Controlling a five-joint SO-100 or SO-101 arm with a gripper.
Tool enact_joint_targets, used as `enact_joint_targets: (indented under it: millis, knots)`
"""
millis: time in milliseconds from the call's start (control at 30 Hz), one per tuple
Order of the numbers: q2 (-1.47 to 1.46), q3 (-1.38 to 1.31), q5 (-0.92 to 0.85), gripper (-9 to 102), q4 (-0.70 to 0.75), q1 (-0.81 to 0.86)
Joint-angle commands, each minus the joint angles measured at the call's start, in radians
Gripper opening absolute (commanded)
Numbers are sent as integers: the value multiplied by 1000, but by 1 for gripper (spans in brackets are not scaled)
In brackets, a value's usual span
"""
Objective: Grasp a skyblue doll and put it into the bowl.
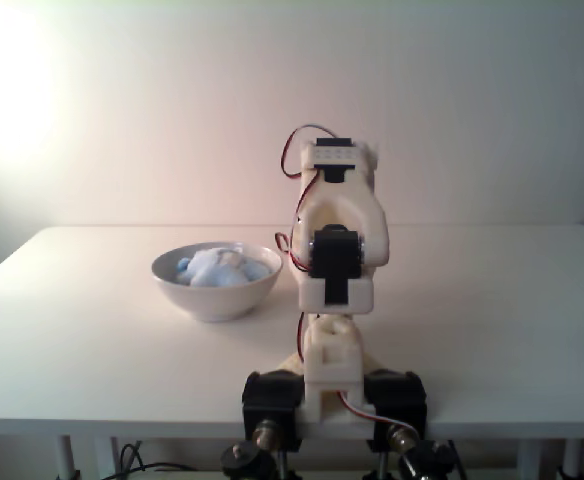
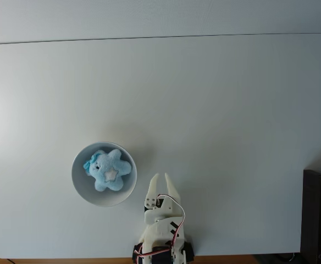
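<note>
The skyblue doll (image 2: 109, 170), a star-shaped plush with a white star patch and a brighter blue tuft, lies inside the white bowl (image 2: 81, 187) at the lower left of the table in the top-down fixed view. From the front fixed view, the doll (image 1: 218, 267) pokes above the bowl's rim (image 1: 172, 278). My gripper (image 2: 161, 180) is to the right of the bowl, folded back near the arm's base, fingers spread apart with nothing between them. In the front fixed view the folded arm hides the fingers.
The white table (image 2: 215, 110) stretches wide behind and to the right of the bowl. A dark box (image 2: 319, 214) sits off the table's right edge. The arm's base (image 1: 332, 400) is clamped at the table's near edge.
</note>
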Motion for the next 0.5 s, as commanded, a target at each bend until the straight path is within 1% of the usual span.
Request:
enact_joint_targets:
  millis: [0,467]
  knots:
    - [304,41,-9,6,-8,-8]
    - [301,183,-9,6,0,-8]
